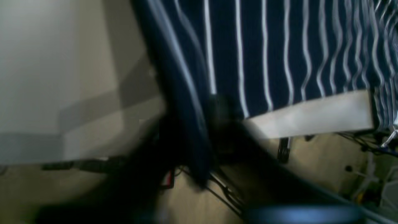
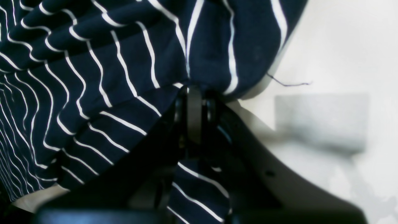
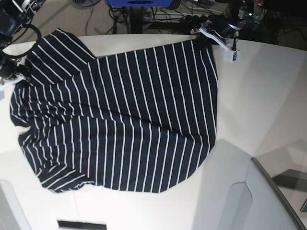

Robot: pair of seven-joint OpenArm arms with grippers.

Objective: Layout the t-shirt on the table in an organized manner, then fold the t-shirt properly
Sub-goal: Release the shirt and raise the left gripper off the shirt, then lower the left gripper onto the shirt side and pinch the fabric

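Observation:
The dark navy t-shirt (image 3: 124, 120) with thin white stripes lies spread over the white table (image 3: 259, 96), rumpled toward its left side. My left gripper (image 3: 204, 36) sits at the shirt's far right corner by the table's back edge. In the blurred left wrist view its dark fingers (image 1: 217, 102) are closing on a fold of the t-shirt (image 1: 279, 46). My right gripper (image 3: 14, 76) is at the shirt's far left edge. The right wrist view shows this gripper (image 2: 194, 90) pinched shut on the t-shirt (image 2: 93, 77), with fabric hanging below the fingers.
Beyond the table's back edge are cables, floor and a blue stand (image 3: 139, 2). A dark seam line (image 3: 268, 177) curves across the table's lower right. A dark slot (image 3: 81, 224) sits at the front edge. Bare tabletop (image 2: 326, 46) lies right of the shirt.

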